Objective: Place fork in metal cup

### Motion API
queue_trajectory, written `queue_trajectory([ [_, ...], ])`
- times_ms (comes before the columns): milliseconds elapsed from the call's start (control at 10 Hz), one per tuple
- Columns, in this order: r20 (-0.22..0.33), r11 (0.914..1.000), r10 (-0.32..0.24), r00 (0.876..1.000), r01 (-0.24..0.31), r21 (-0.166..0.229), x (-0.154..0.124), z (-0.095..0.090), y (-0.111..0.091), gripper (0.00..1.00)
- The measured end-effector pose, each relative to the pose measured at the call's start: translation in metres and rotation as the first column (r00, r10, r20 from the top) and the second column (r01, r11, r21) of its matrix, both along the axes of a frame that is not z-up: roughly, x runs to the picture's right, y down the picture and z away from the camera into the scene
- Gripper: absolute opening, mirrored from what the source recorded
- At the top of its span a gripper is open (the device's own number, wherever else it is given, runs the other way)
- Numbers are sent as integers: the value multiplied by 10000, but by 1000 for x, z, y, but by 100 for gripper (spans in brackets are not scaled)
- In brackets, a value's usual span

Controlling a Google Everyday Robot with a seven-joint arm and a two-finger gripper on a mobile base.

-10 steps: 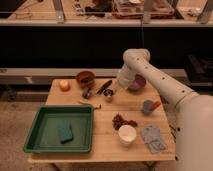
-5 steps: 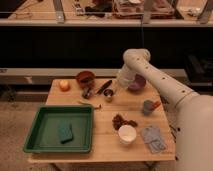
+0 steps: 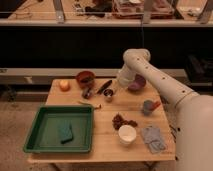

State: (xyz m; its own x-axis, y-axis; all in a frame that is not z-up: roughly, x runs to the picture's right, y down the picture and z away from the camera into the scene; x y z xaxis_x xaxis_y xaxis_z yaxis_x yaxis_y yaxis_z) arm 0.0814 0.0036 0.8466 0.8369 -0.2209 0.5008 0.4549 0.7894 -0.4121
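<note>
The metal cup is small and shiny and stands on the wooden table near its far middle, just right of a thick black-handled utensil. My gripper hangs at the end of the white arm, close above and slightly right of the cup. I cannot make out the thin fork, neither at the gripper nor in the cup. A small dark-silvery object sits left of the cup, in front of the brown bowl; I cannot tell what it is.
A green tray with a green sponge fills the front left. Also on the table are an orange fruit, a pale thin utensil, a purple bowl, a blue-grey cup with an orange piece, a brown cluster, a white bowl and a grey cloth.
</note>
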Motion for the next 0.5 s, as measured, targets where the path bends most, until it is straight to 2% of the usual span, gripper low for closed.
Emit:
queue_trajectory([
  [300,0,10000,0,10000,0,0,0,0,0,59],
  [500,1,10000,0,10000,0,0,0,0,0,64],
])
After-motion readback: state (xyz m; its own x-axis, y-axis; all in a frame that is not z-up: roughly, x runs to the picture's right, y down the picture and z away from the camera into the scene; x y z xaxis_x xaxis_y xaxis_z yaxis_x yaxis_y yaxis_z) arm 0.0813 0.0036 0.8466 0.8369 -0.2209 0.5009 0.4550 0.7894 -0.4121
